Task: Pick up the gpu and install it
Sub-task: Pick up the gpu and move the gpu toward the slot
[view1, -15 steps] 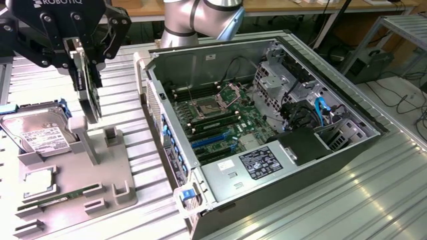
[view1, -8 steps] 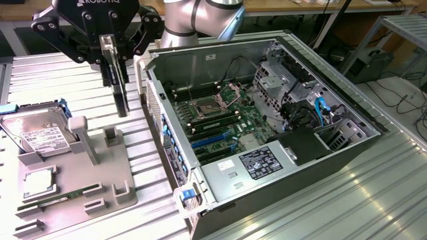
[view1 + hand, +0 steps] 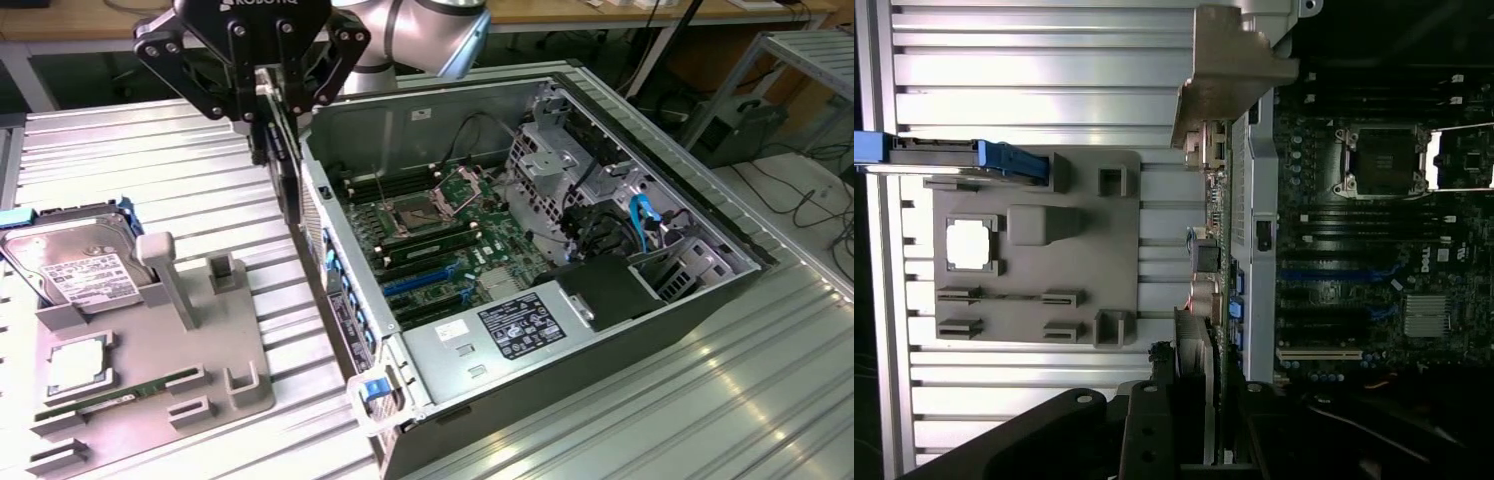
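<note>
Black jaws around thin gpu — edge-on

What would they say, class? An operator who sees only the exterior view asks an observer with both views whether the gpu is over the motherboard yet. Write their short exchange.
Operator: Is the gpu over the motherboard yet?
Observer: No. The wrist view shows the gpu on the fixture side of the case wall, short of the motherboard.
Operator: Which end hangs farthest from the gripper?
Observer: The silver bracket end; the gripper clamps the opposite end.
</note>
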### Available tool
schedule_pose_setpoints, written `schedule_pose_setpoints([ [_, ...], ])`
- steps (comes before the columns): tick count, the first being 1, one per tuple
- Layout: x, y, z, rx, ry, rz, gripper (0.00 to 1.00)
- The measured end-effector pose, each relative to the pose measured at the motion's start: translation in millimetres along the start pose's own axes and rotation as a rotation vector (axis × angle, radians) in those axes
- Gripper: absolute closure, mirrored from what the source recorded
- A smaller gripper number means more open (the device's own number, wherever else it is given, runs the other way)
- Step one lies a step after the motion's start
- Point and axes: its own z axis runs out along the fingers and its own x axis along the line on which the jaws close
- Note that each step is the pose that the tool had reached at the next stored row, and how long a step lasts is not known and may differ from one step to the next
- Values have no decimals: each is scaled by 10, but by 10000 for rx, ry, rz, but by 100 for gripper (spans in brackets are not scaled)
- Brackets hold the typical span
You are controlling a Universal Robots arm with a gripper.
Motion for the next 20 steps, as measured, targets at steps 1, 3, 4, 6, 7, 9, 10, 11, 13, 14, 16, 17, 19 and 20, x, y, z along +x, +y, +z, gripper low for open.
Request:
schedule_pose_setpoints([
  [1, -14, 0, 0, 0, 0, 0, 72],
  [3, -60, 0, 0, 0, 0, 1, 72],
  [4, -70, 0, 0, 0, 0, 0, 72],
  [6, -90, 0, 1, 0, 0, 0, 72],
  [7, -98, -1, 1, 0, 0, 1, 72],
  [9, -127, -1, 1, 0, 1, 1, 72],
  [10, -137, -1, 1, 0, 1, 0, 72],
  [11, -148, -1, 1, 1, 1, 0, 72],
  [13, -168, -1, 1, 1, 1, 0, 72],
  [14, -178, -1, 1, 1, 1, 0, 72],
  [16, -201, -1, 1, 1, 1, 0, 72],
  [17, -212, -1, 1, 1, 1, 0, 72],
  [19, -230, -1, 1, 0, 1, 0, 72],
  [20, -240, -1, 2, 0, 0, 0, 72],
])
